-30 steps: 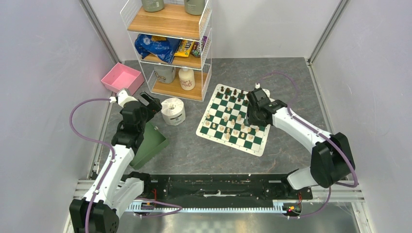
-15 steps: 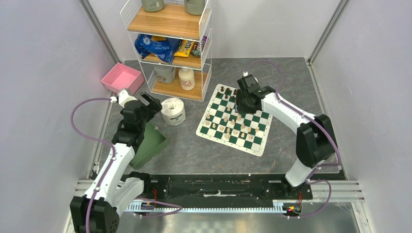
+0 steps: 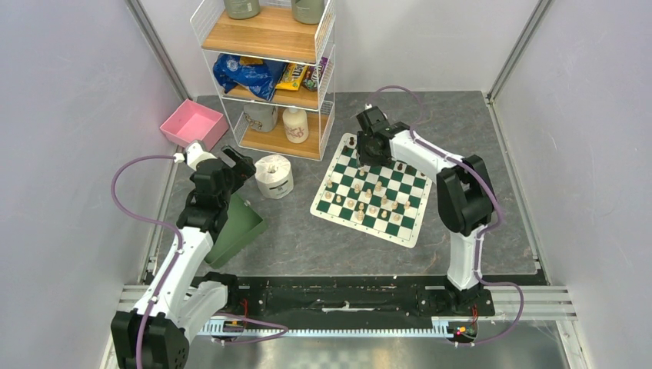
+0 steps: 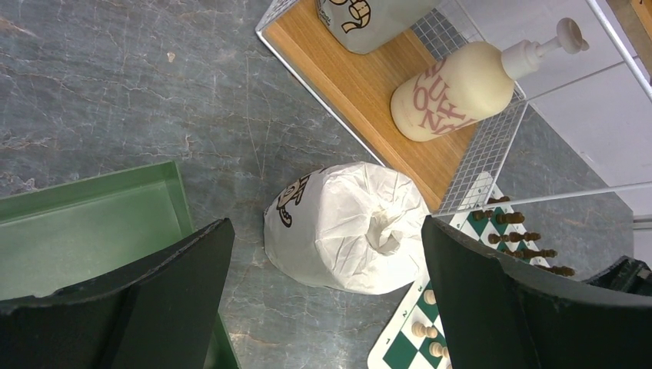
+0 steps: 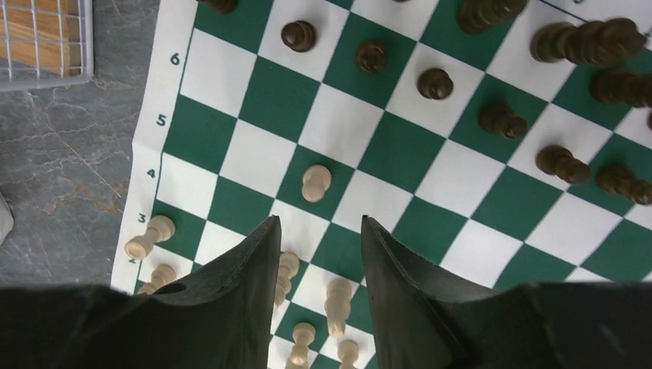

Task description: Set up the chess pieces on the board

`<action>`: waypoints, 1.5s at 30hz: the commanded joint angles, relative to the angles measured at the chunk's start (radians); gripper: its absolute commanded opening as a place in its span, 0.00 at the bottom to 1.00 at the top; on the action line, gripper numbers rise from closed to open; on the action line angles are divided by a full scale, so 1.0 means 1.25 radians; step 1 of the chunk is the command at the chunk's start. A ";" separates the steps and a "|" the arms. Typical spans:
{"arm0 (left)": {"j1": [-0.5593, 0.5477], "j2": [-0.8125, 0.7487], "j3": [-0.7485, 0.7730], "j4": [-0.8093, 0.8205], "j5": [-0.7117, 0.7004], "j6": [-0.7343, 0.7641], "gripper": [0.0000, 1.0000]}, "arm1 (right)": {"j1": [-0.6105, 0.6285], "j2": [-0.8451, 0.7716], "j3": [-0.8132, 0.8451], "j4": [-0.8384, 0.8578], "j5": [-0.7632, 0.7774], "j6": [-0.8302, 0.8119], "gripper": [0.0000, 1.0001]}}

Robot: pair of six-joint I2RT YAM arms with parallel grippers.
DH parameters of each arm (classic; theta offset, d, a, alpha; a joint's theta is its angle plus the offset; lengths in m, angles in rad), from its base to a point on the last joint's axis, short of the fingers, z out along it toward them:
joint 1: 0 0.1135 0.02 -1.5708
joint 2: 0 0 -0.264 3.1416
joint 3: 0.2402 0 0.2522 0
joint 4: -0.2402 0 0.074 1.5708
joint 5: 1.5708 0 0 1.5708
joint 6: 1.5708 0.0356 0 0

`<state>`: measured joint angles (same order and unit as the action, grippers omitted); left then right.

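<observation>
Step in hand: positioning for the next pick. The right gripper hovers above the board, jaws partly apart and empty. A lone cream pawn stands upright just ahead of the fingertips, clear of both. The dark pieces stand farther ahead, and the other cream pieces alongside and behind the fingers. The next move probably calls for descending astride the pawn, then closing. The left gripper is spread wide and empty to the left of the toilet roll.
</observation>
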<state>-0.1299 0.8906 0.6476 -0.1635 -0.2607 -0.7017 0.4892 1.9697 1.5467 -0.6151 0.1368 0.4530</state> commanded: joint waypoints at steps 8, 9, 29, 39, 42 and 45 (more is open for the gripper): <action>0.011 -0.001 0.004 0.015 -0.017 0.005 1.00 | 0.011 0.096 0.111 -0.022 0.006 -0.024 0.47; 0.011 -0.001 0.003 0.015 -0.017 0.005 1.00 | 0.013 0.101 0.114 -0.024 0.006 -0.025 0.47; 0.017 0.002 0.000 0.019 -0.013 0.002 1.00 | 0.025 0.138 0.140 -0.044 0.033 -0.030 0.38; 0.019 0.002 0.002 0.022 -0.008 -0.001 1.00 | 0.026 0.151 0.152 -0.053 0.036 -0.037 0.34; 0.020 0.000 0.004 0.022 -0.006 -0.001 1.00 | 0.026 0.153 0.154 -0.053 0.033 -0.038 0.31; 0.020 0.001 0.005 0.022 -0.005 -0.002 1.00 | 0.025 0.149 0.153 -0.053 0.035 -0.038 0.28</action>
<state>-0.1123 0.8906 0.6476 -0.1635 -0.2604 -0.7017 0.5182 2.1494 1.6951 -0.6754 0.1638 0.4171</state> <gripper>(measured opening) 0.994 0.305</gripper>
